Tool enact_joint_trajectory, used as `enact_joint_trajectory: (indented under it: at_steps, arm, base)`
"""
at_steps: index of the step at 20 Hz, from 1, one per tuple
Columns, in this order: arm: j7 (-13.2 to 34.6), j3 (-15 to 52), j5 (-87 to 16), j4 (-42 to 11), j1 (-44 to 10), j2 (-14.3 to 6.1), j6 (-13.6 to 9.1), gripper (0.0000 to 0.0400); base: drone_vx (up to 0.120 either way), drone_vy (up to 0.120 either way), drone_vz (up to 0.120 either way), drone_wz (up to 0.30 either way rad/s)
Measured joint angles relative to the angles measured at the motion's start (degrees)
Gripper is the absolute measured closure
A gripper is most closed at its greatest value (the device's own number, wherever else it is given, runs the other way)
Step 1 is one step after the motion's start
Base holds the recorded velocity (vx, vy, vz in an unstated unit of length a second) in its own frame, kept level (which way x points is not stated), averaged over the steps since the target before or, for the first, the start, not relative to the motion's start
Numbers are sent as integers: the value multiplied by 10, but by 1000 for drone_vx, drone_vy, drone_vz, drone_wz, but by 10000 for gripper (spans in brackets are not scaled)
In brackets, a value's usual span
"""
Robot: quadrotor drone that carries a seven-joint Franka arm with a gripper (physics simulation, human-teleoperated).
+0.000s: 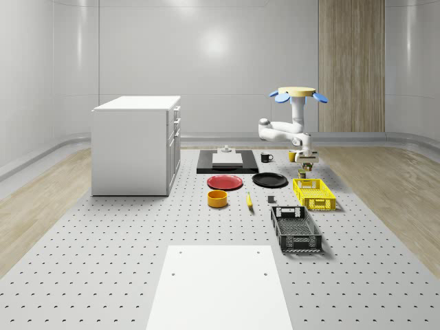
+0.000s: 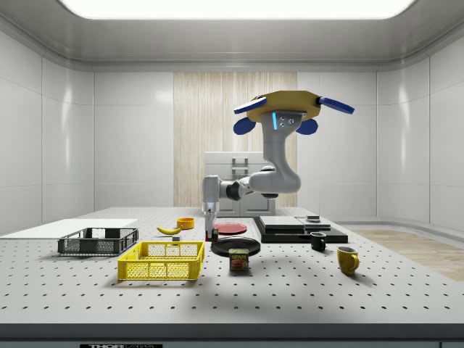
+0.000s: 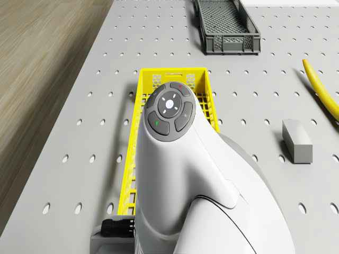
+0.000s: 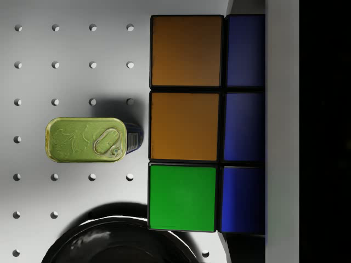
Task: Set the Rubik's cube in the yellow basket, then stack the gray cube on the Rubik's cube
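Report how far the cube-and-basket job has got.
Done: the Rubik's cube is off the table, held in the gripper.

In hand: the drone hovers beyond the yellow basket's far end, with the cube hanging above the spam can and the black plate, not yet in the basket.

Left: place it in the basket, then fetch the gray cube from the table and stack it.
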Motion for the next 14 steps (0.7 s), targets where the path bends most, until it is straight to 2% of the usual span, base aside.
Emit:
enact_joint_trajectory:
  at_steps: [14]
  arm:
    - [1,1,3,0,-1,-7,6,79]
  base:
    - [120,0,0,0]
